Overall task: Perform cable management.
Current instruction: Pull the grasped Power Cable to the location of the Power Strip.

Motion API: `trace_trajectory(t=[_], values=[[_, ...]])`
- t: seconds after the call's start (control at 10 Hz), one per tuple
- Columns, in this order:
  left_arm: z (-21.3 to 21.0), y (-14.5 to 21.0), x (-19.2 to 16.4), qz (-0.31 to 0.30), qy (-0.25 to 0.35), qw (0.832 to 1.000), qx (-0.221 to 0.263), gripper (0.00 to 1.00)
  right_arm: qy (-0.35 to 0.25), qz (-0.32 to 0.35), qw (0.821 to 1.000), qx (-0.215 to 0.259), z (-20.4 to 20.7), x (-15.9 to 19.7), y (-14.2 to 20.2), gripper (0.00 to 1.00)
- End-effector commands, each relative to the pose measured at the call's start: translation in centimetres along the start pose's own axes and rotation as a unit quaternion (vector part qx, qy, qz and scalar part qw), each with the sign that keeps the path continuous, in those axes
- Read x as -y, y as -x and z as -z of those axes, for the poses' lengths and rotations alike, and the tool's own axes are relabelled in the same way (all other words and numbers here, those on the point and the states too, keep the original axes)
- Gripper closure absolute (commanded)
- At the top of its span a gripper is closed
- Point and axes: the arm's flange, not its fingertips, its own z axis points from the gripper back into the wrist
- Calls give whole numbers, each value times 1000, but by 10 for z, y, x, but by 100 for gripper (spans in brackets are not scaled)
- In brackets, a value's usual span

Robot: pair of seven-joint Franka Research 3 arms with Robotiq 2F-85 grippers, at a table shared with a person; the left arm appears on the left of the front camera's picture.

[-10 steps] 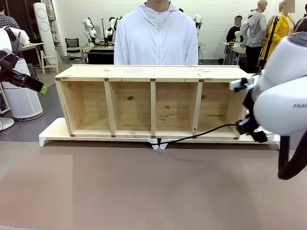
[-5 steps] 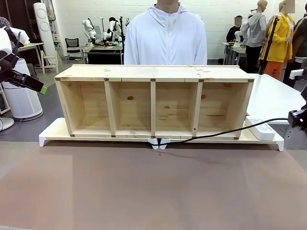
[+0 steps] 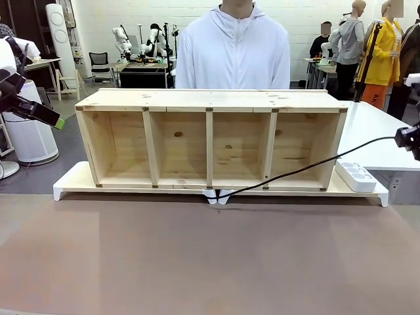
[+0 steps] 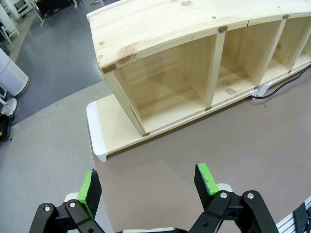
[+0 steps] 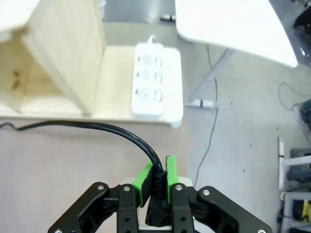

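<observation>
A thin black cable (image 3: 308, 167) runs from the white clips (image 3: 217, 195) at the shelf's front foot up and to the right, rising off the table. My right gripper (image 3: 408, 136) at the far right edge holds its plug end. In the right wrist view the gripper (image 5: 156, 178) is shut on the cable (image 5: 87, 126), whose plug sits between the green pads (image 5: 171, 173). My left gripper (image 4: 148, 182) stands open over the brown table, short of the shelf's left end; in the front view it hangs at the far left (image 3: 49, 117).
A long wooden shelf (image 3: 210, 98) with several open compartments stands on a white base board (image 3: 72, 184). A white power strip (image 3: 356, 176) lies on the board's right end, also seen from the right wrist (image 5: 156, 80). A person in white (image 3: 233, 52) stands behind the shelf.
My right arm has drawn back to the right edge and risen, lifting the cable's right end off the board. The person shifted slightly right. The left arm has not moved.
</observation>
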Motion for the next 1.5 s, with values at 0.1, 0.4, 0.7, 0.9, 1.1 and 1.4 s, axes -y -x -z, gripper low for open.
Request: trace_trajectory(t=[0.1, 0.4, 0.7, 0.9, 1.1, 1.4], values=[[2, -1, -1, -1, -1, 1000, 3, 0, -17, 16, 1000, 19, 17, 19, -43, 86], [2, -1, -1, -1, -1, 1000, 3, 0, -22, 41, 999, -2, 41, 8, -82, 86], [2, -1, -1, -1, -1, 1000, 3, 0, -27, 18, 999, -10, 75, -7, -112, 86], [2, -1, -1, -1, -1, 1000, 3, 0, -11, 4, 1000, -7, 88, -6, -128, 86], [2, -1, -1, -1, -1, 1000, 3, 0, 0, 0, 1000, -3, 93, -3, -140, 86], [2, -1, -1, -1, -1, 1000, 3, 0, 8, -4, 1000, 3, 97, 3, -151, 86]])
